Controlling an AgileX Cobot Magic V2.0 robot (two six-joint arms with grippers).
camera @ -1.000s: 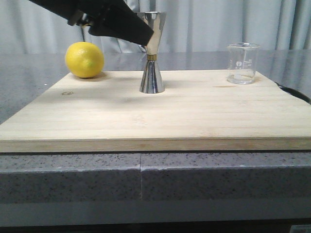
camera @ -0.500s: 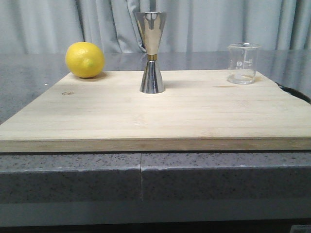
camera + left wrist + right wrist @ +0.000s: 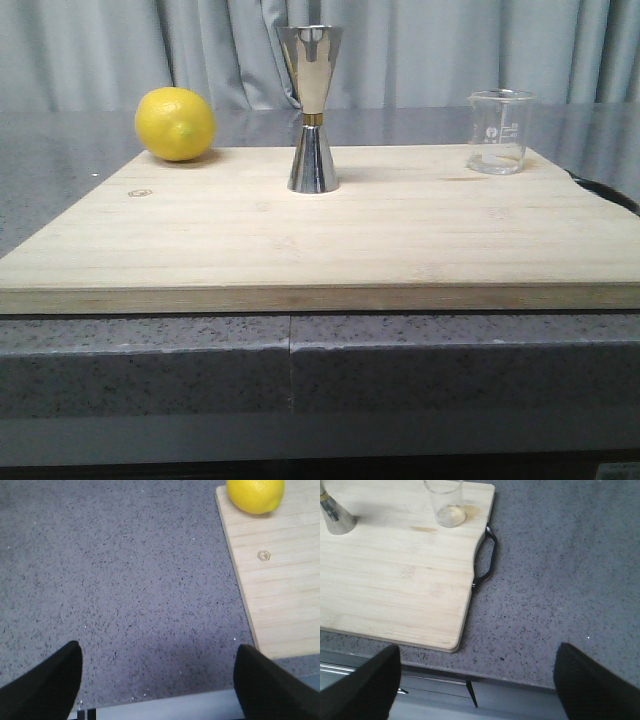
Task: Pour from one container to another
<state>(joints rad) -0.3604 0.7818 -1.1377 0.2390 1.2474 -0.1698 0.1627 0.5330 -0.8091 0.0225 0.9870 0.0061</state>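
You have the glass beaker (image 3: pixel 498 131) standing upright on the wooden board (image 3: pixel 320 235), its long axis vertical and its open mouth facing straight up. From the front view it sits at about two o'clock on the board, close to the far right corner. You cannot tell from these views which way its pour lip points. The right wrist view shows the beaker (image 3: pixel 445 502) from above, next to the board's black handle (image 3: pixel 486 555), which sticks out over the grey speckled counter (image 3: pixel 560 580).

The steel jigger (image 3: pixel 312 108) also stands upright, with the wide cup on top, the gold band at its waist and the flared base flat on the board. You find it at twelve o'clock, near the far edge, well apart from the beaker. The lemon (image 3: pixel 175 123) rests at ten o'clock, on the far left corner of the board, well apart from the jigger.

Neither arm shows in the front view. Your left gripper (image 3: pixel 157 680) hangs over bare counter (image 3: pixel 125 580) just beside the board's left edge, its jaws spread wide with nothing between them. Your right gripper (image 3: pixel 477 680) hangs over the counter's front edge off the board's near right corner, its jaws likewise spread wide and holding nothing
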